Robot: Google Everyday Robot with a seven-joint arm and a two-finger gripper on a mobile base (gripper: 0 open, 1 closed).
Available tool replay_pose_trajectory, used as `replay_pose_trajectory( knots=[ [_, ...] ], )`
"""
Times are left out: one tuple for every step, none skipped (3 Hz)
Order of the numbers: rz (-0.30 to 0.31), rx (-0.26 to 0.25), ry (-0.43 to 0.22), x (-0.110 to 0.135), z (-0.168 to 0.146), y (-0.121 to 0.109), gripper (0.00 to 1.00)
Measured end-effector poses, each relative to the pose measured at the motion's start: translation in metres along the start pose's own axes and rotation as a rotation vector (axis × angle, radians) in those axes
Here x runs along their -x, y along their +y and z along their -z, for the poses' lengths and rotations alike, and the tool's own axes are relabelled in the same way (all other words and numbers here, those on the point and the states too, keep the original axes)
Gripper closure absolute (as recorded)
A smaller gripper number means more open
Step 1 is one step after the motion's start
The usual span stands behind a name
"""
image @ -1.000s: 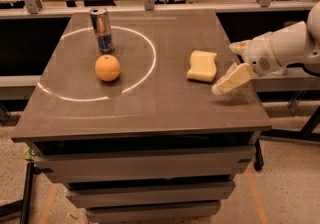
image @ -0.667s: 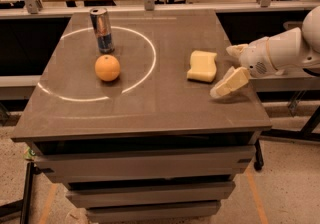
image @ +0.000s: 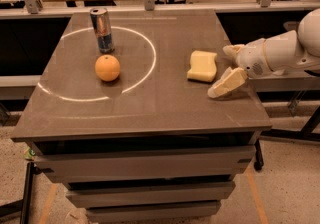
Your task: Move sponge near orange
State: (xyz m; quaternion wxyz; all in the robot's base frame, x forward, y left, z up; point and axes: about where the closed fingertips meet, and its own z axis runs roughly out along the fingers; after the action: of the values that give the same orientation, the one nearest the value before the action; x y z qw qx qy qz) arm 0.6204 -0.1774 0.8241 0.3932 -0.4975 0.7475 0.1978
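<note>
Sponge (image: 202, 66), pale yellow with wavy edges, lies flat on the right half of the dark counter (image: 150, 108), just outside the white ring (image: 152, 53) marked on its top and well apart from the orange (image: 107, 68), which sits inside that ring toward the left. Just to the right of the sponge hovers the gripper (image: 222, 70), its two cream fingers (image: 229, 82) spread apart with nothing between them, one angled down beside the sponge's near right corner and the other behind it. A silver-and-blue drink can (image: 102, 30) stands upright just behind the orange, also within the ring.
</note>
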Motion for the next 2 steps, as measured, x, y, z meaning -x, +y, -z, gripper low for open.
replay_pose_trajectory(
  knots=[
    [-0.005, 0.007, -0.023, 0.0057, -0.0012, -0.0071, 0.00],
    [-0.011, 0.043, -0.039, 0.0115, -0.0078, -0.0092, 0.00]
  ],
)
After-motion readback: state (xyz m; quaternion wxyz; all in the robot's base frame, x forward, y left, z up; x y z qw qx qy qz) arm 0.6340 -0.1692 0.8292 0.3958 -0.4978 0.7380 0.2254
